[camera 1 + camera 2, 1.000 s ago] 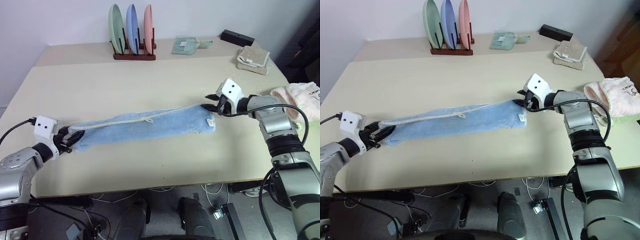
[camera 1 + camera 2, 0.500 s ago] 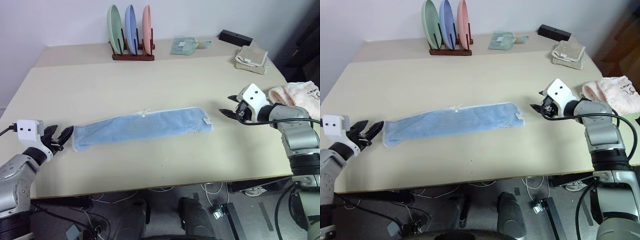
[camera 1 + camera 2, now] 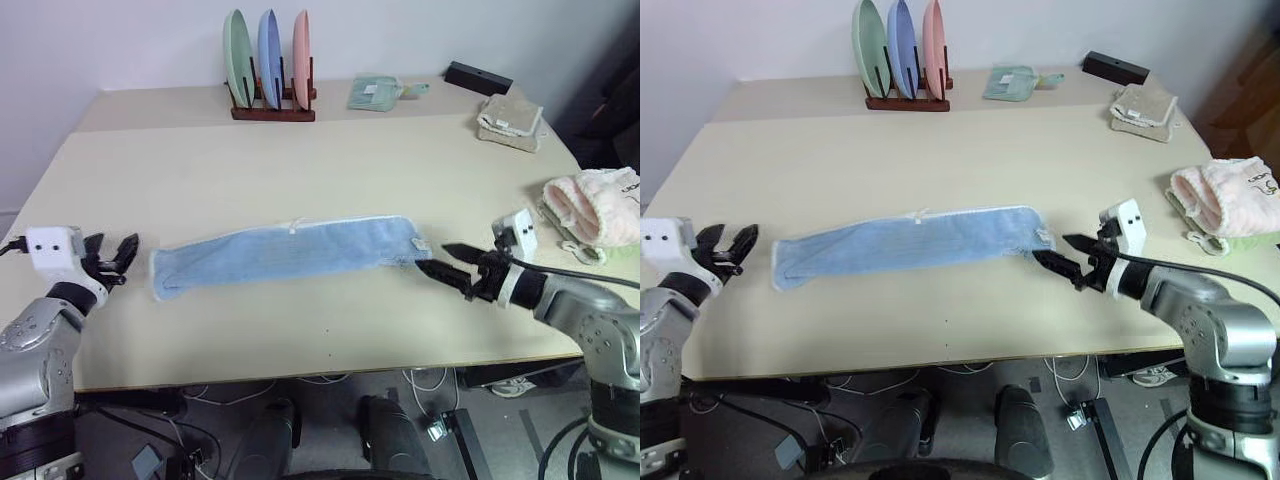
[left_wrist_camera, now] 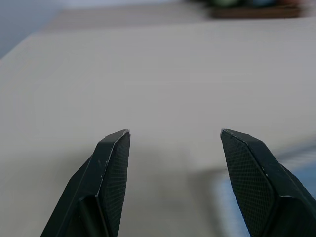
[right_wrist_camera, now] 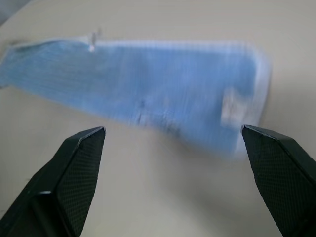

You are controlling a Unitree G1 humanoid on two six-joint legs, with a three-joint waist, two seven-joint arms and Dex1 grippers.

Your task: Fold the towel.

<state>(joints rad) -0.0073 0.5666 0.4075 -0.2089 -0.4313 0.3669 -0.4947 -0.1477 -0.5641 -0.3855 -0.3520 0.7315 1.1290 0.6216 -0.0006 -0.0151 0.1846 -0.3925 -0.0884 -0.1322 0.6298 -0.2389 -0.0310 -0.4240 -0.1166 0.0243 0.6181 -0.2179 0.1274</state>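
Note:
The towel (image 3: 290, 255) is a light blue strip with whitish trim, lying flat and folded lengthwise across the middle of the table (image 3: 300, 170). A small white tag sits at its right end. My left gripper (image 3: 112, 262) hovers just off the towel's left end, open and with nothing between its fingers (image 4: 113, 163). My right gripper (image 3: 432, 257) is low over the table at the towel's right end, pointing at it. Its jaws stand wide open and hold nothing. In the right wrist view the towel (image 5: 148, 84) lies just beyond the fingertips.
A wooden rack with three plates (image 3: 268, 70) stands at the back. A green dustpan-like item (image 3: 375, 92), a black box (image 3: 478, 77) and a beige folded towel (image 3: 510, 120) lie at the back right. A pink-and-white fluffy towel (image 3: 595, 205) sits at the right edge.
A second ago both grippers held the towel's ends, stretched. Both have let go and it lies flat. My right gripper pulled back toward the near edge, rolled and opened wider.

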